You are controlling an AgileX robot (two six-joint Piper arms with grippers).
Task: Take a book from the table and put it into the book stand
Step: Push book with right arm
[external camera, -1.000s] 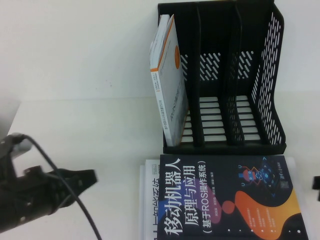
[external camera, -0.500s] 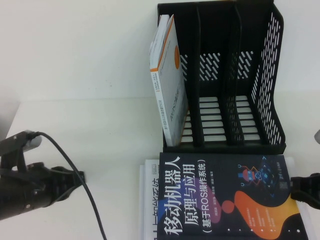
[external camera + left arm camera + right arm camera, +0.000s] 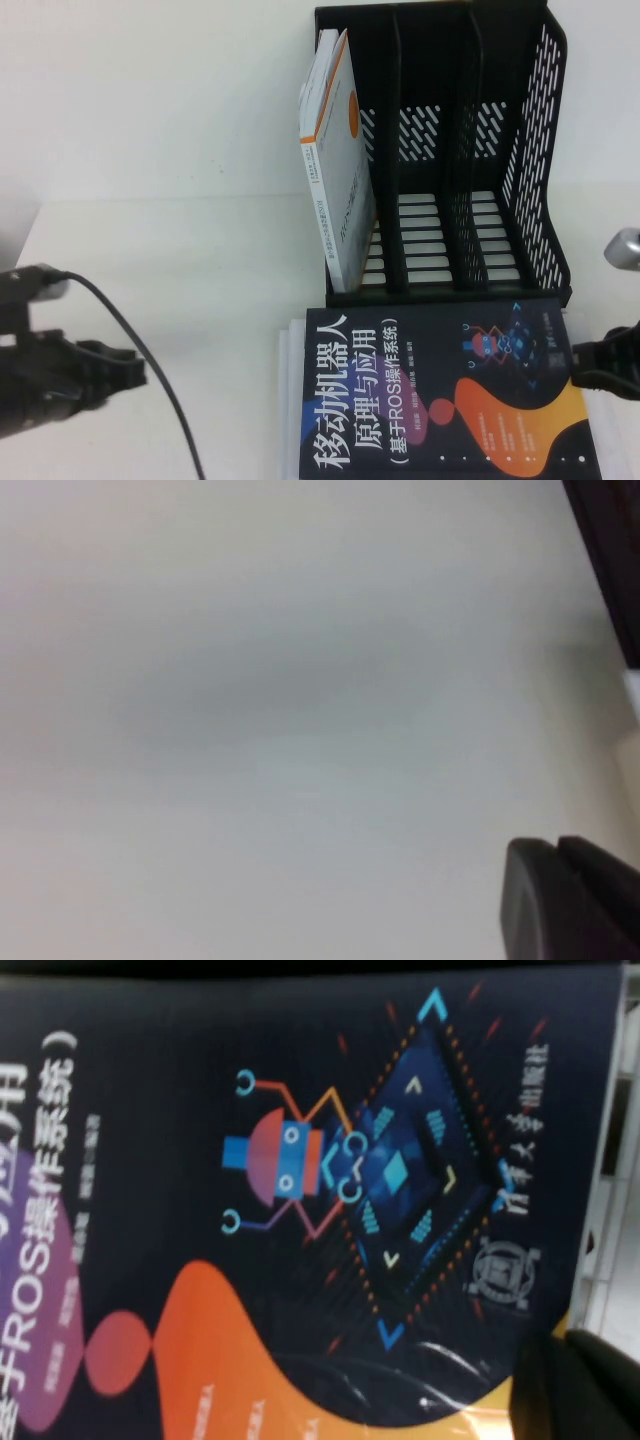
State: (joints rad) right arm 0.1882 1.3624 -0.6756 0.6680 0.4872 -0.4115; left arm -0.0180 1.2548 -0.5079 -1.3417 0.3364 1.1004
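My right wrist camera shows only the book's (image 3: 300, 1210) cover; from above I see it on the table (image 3: 200, 250), just before the book stand (image 3: 450, 150). My right hand (image 3: 600, 362) touches its right edge, grip unclear. My left hand (image 3: 100, 368) hangs well left, also unclear.

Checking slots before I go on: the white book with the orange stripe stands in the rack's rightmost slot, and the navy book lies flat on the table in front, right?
Not quite. The high view shows the white book in the book stand's leftmost slot. The book lies flat in front, the right gripper at its right edge, the left gripper away at the left.
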